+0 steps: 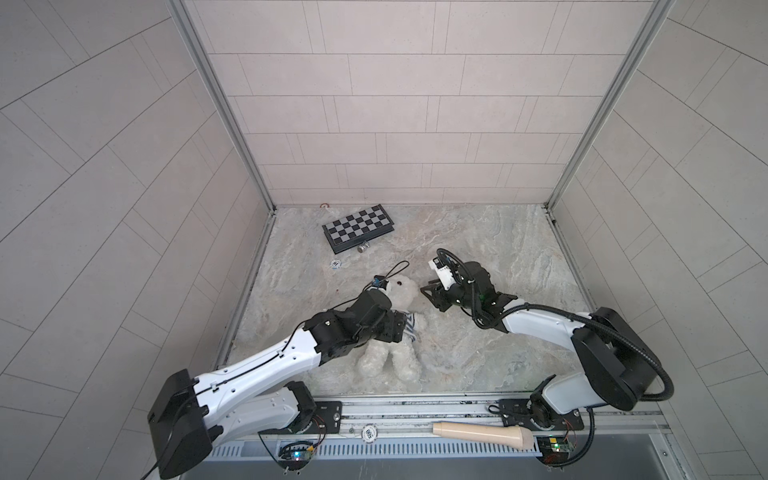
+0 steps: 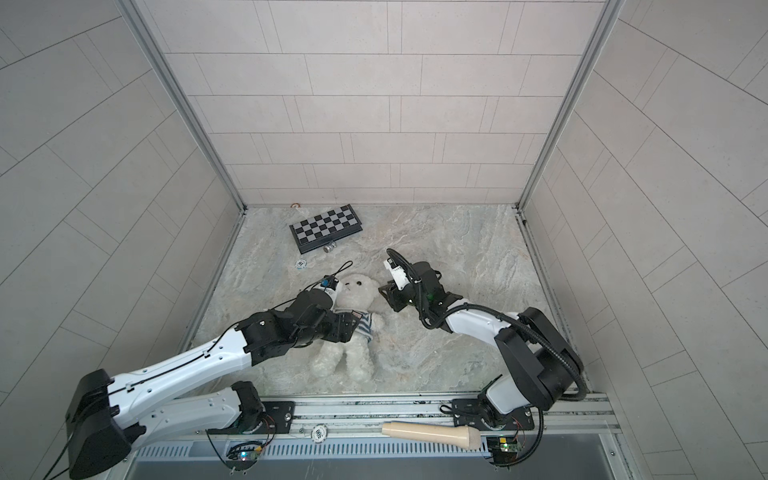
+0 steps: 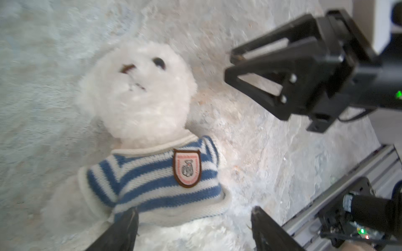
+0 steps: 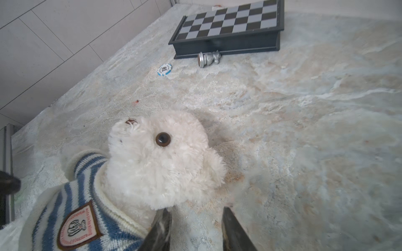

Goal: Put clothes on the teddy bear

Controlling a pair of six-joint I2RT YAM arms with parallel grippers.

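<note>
The white fluffy teddy bear (image 1: pixel 402 293) (image 2: pixel 359 291) lies on its back on the marble table, head toward the back wall. A blue-and-white striped shirt (image 3: pixel 152 180) (image 4: pixel 71 213) with a badge covers its chest, and its hem sits above the belly. My left gripper (image 3: pixel 194 210) (image 1: pixel 397 330) hangs over the bear's belly at the shirt's hem. It is open, with one finger at each side and nothing clamped. My right gripper (image 4: pixel 195 210) (image 1: pixel 428 293) (image 3: pixel 229 65) is open beside the bear's ear. Only bare table lies between its fingers.
A folded chessboard (image 1: pixel 358 228) lies at the back left, with a silver chess piece (image 1: pixel 363 248) against it. A blue-and-white chip (image 1: pixel 336 264) lies nearer the bear. A beige handle-shaped object (image 1: pixel 482 434) and another chip (image 1: pixel 369 433) rest on the front rail. Tiled walls enclose three sides.
</note>
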